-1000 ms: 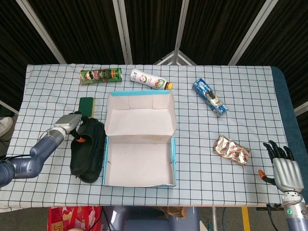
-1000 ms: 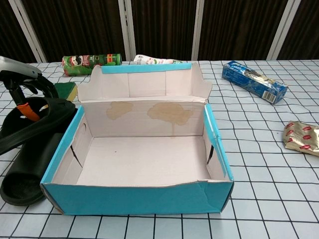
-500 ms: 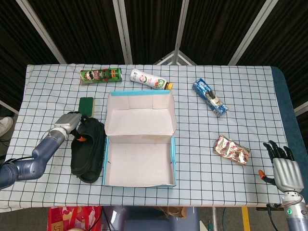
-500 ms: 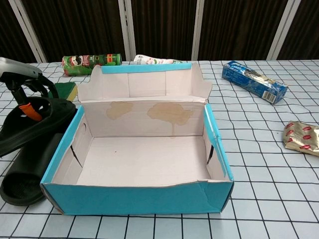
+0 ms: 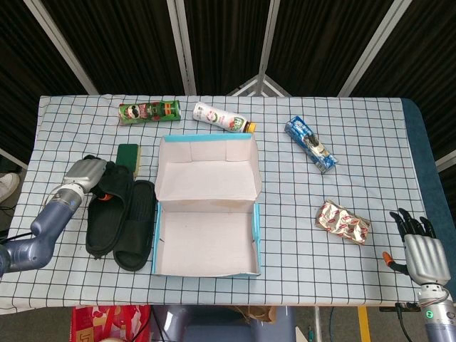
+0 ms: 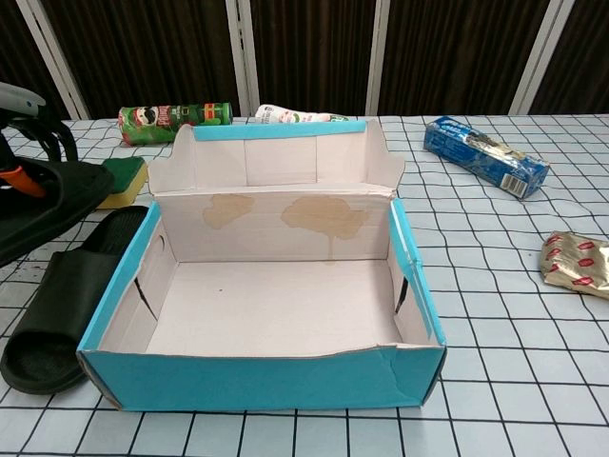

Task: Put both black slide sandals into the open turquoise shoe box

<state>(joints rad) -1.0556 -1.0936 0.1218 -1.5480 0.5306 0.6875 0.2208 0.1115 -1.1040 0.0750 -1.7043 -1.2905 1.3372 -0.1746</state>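
Observation:
The open turquoise shoe box (image 5: 257, 235) (image 6: 266, 376) sits mid-table, its inside bare and its lid folded back. One black slide sandal (image 5: 135, 226) (image 6: 67, 300) lies flat against the box's left wall. My left hand (image 5: 87, 175) (image 6: 24, 124) grips the other black sandal (image 5: 103, 208) (image 6: 48, 205) at its far end and holds it further left, beside the first and raised off the table in the chest view. My right hand (image 5: 422, 249) rests at the table's near right edge, fingers apart, holding nothing.
A green sponge (image 5: 128, 157) lies behind the sandals. A green chip can (image 5: 149, 112) and a white bottle (image 5: 222, 118) lie behind the box. A blue carton (image 5: 311, 144) and a crumpled foil packet (image 5: 343, 221) lie to the right.
My left hand has carried the upper sandal leftwards off the lower one. The two sandals now sit side by side, and the lower one is uncovered. My right hand has not moved.

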